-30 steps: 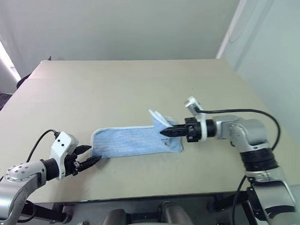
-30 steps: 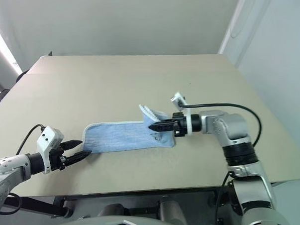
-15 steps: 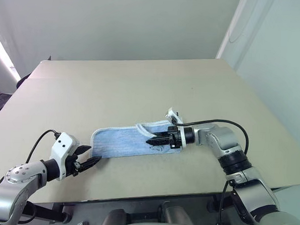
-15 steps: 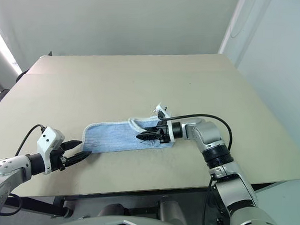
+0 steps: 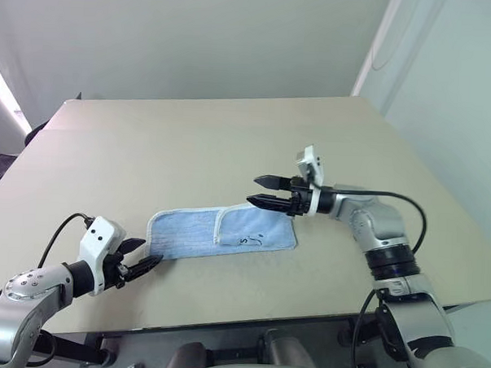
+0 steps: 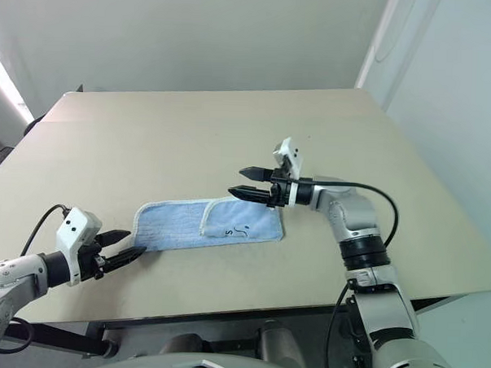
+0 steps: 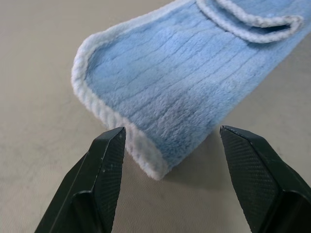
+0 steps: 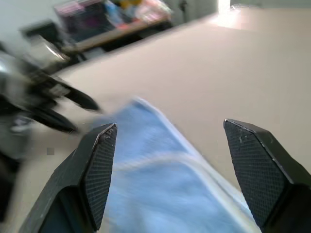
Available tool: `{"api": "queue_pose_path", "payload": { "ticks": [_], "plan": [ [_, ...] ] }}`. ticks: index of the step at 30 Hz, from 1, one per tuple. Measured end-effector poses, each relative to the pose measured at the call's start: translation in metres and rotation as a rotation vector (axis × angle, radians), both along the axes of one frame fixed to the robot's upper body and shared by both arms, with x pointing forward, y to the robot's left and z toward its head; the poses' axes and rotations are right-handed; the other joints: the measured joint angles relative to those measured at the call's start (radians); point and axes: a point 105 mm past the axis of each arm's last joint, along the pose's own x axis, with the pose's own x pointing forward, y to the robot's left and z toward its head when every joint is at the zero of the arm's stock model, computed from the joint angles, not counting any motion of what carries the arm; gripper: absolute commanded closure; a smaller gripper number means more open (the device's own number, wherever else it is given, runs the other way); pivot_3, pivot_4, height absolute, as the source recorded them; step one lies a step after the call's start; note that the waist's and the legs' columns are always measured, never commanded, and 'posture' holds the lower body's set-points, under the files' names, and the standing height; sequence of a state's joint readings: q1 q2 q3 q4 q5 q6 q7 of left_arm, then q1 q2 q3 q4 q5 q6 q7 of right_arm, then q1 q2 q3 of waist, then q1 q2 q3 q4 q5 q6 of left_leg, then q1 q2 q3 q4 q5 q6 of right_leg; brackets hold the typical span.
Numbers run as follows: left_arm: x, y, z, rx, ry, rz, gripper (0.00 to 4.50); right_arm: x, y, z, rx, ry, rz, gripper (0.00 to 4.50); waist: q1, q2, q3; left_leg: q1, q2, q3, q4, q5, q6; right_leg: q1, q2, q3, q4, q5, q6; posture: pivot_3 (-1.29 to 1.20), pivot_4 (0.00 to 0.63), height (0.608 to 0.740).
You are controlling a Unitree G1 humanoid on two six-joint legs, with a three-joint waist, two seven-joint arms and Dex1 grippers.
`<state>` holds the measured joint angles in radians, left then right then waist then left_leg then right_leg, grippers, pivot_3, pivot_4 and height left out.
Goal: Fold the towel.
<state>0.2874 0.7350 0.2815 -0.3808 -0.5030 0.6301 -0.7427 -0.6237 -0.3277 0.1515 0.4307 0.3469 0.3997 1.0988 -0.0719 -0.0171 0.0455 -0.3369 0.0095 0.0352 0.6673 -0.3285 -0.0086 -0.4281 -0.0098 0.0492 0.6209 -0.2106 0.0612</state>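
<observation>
The light-blue towel (image 5: 196,233) lies flat on the tan table (image 5: 231,143). Its right end is folded over to the left, with a small dark mark (image 5: 243,240) showing on the flap. My right gripper (image 5: 253,191) hovers open just above and behind the folded end, pointing left, with nothing between its fingers. My left gripper (image 5: 147,253) stands open at the towel's left end. In the left wrist view the towel's whitish corner (image 7: 150,162) lies between the fingers (image 7: 104,165), apart from them. The right wrist view looks over the towel (image 8: 146,179) toward the left gripper (image 8: 63,107).
The table's front edge (image 5: 248,314) runs close below the towel. Bare tabletop stretches behind the towel to the far edge. A pale wall (image 5: 195,35) rises behind it. Black cables (image 5: 392,194) hang from both wrists.
My right gripper carried the towel's right end leftward, laid it down as a folded flap, opened and lifted off. The left gripper stayed put.
</observation>
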Motion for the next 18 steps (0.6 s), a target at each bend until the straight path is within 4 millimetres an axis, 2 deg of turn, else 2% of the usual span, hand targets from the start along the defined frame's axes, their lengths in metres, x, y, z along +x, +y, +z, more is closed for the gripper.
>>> {"api": "queue_pose_path", "payload": {
  "ticks": [4, 8, 10, 14, 18],
  "plan": [
    [0.003, 0.008, 0.001, -0.015, 0.001, 0.051, 1.23, -0.003, 0.008, -0.030, -0.055, 0.053, 0.021, 0.84, 0.001, 0.000, 0.000, -0.001, 0.000, 0.000, 0.000, 0.000, 0.000, 0.000, -0.001, 0.000, -0.001, 0.001, 0.002, 0.00, 0.000, 0.740],
    [0.004, 0.010, 0.004, -0.038, 0.000, 0.066, 1.23, -0.012, 0.022, -0.057, -0.161, 0.031, 0.079, 0.84, 0.000, 0.000, 0.000, -0.001, 0.000, 0.000, 0.000, 0.000, 0.000, 0.000, -0.001, 0.000, 0.000, 0.001, 0.002, 0.00, 0.000, 0.740],
    [0.004, 0.013, 0.005, -0.059, -0.001, 0.087, 1.23, -0.011, 0.022, -0.062, -0.204, -0.008, 0.085, 0.84, 0.000, 0.000, -0.001, 0.000, 0.000, 0.000, 0.000, 0.000, 0.000, 0.000, -0.001, 0.000, 0.000, 0.001, 0.002, 0.00, 0.000, 0.740],
    [0.004, 0.017, 0.004, -0.087, 0.020, 0.119, 1.23, -0.008, 0.028, -0.068, -0.263, -0.059, 0.095, 0.01, -0.002, -0.004, -0.004, 0.008, 0.000, 0.000, 0.000, 0.000, -0.001, 0.006, -0.001, 0.001, 0.002, 0.000, -0.002, 0.00, 0.000, 0.740],
    [0.002, 0.014, -0.001, -0.117, 0.066, 0.123, 1.23, -0.006, 0.025, -0.067, -0.232, -0.010, 0.064, 0.01, -0.001, -0.003, -0.003, 0.020, 0.000, 0.000, 0.000, 0.000, -0.001, 0.018, -0.001, 0.001, 0.002, -0.003, 0.001, 0.00, 0.000, 0.740]
  ]
}}
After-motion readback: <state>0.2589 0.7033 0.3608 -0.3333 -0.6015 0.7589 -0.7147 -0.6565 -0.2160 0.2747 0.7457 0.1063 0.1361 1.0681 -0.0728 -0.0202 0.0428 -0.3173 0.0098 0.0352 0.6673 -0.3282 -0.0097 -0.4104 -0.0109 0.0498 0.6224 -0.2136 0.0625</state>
